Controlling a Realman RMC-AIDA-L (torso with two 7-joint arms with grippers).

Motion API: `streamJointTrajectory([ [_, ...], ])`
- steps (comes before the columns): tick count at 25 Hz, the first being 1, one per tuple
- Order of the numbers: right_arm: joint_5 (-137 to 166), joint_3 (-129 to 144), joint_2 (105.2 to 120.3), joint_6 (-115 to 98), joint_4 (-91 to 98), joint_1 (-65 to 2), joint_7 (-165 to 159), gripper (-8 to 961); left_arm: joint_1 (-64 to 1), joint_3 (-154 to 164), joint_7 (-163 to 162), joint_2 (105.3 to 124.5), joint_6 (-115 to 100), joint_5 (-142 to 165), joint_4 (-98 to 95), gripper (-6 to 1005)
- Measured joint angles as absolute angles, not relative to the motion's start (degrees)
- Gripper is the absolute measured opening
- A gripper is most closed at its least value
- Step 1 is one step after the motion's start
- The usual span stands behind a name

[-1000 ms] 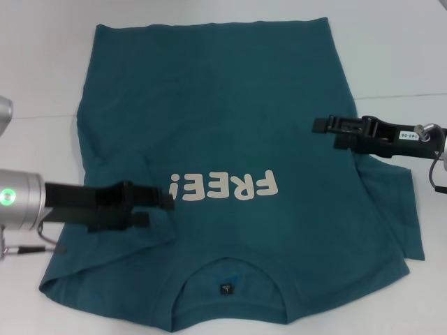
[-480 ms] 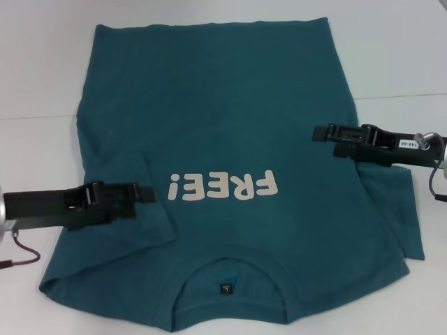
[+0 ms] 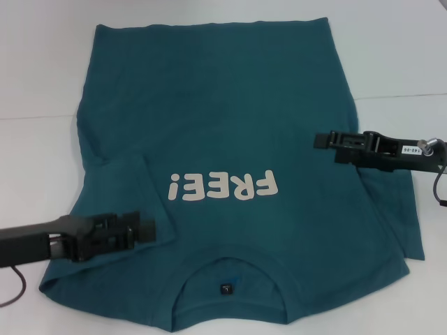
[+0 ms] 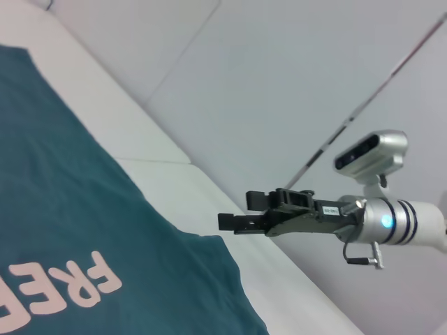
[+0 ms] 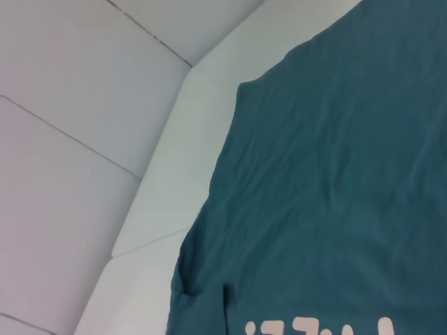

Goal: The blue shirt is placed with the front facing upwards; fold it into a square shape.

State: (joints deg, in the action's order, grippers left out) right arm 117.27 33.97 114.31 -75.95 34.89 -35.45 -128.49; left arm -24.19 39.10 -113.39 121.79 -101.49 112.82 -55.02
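I see the blue shirt [image 3: 230, 139] flat on the white table [image 3: 42, 70], cream "FREE!" print [image 3: 222, 187] up. Left gripper [image 3: 143, 229] over folded left sleeve, right gripper [image 3: 323, 140] at right edge; finger spacing unclear on both.

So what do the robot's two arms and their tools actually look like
Both arms end in slim black tools: the left tool and the right tool, each built from long, blocky black parts. The right carries a small white label with black print and a thin dark cable. Seen from the left wrist, the right arm's silver wrist section has dark rings, a glowing light and a silver camera.
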Motion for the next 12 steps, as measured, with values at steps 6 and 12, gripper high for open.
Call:
streamJointTrajectory([
  [6, 117.49, 34.13, 112.94, -80.02, 35.06, -34.88, -126.77, 915, -23.17, 39.12, -109.96, 122.28, -101.50, 112.69, -52.96, 662],
  [12, 117.21, 33.17, 109.82, -85.86, 35.66, -33.91, -125.79, 914, -22.72, 39.61, -108.58, 123.19, -103.32, 112.63, -52.49, 661],
])
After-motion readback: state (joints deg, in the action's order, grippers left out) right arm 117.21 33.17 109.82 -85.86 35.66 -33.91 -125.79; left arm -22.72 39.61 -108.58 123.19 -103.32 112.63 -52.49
